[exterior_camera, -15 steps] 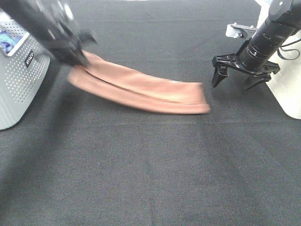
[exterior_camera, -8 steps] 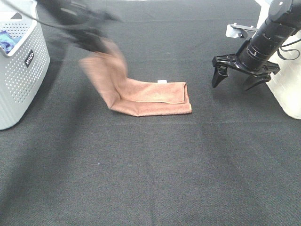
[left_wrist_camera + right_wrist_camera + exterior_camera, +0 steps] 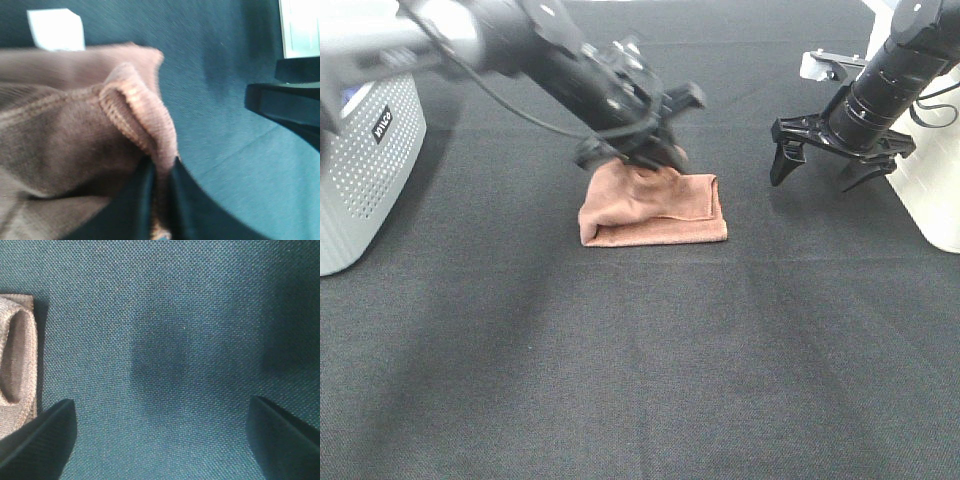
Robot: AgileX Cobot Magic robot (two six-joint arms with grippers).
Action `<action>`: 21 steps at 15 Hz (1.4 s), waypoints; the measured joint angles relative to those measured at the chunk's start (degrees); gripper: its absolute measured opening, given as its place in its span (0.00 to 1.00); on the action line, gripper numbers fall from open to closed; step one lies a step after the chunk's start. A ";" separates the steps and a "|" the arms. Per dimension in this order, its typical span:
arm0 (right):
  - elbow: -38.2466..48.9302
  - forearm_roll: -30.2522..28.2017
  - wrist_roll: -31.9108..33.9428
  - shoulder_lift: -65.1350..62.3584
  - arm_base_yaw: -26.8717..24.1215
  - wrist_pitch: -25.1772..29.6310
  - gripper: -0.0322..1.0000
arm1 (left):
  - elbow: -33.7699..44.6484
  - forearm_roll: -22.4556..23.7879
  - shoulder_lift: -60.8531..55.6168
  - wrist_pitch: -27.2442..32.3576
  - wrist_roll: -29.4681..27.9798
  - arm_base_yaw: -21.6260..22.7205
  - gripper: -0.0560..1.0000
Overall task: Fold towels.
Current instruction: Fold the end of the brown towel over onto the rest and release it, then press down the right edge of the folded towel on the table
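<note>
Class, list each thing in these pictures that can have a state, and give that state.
towel: folded on the table, one hem lifted.
left gripper: shut on the towel's hem.
right gripper: open, holding nothing.
basket: upright.

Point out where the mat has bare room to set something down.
Bare: the near stretch in front of the towel, from basket to white container. Crowded: the far strip, left gripper on the towel, open right gripper beside it.
</note>
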 joint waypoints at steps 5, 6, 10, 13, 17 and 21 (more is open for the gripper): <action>0.00 0.34 0.00 0.00 0.00 0.06 0.87 | -0.17 -8.48 0.40 -6.76 -0.23 -0.74 0.66; 0.00 1.15 -0.06 0.00 0.00 0.63 0.87 | -0.29 -11.06 0.40 -7.96 2.12 -0.69 0.67; 0.00 21.83 -13.92 -0.92 0.00 8.48 0.87 | -0.29 -11.57 -1.83 -6.25 17.65 4.76 0.68; -0.06 44.92 -25.44 0.69 2.35 14.04 0.87 | -0.46 -9.17 -3.78 -2.46 19.88 11.86 0.68; -0.17 54.03 -30.25 6.13 6.19 15.99 0.87 | -0.46 -8.59 -3.78 0.57 19.88 14.90 0.68; -0.17 59.59 -32.66 13.69 7.05 16.96 0.87 | -0.46 -8.77 -3.78 3.15 19.94 15.13 0.68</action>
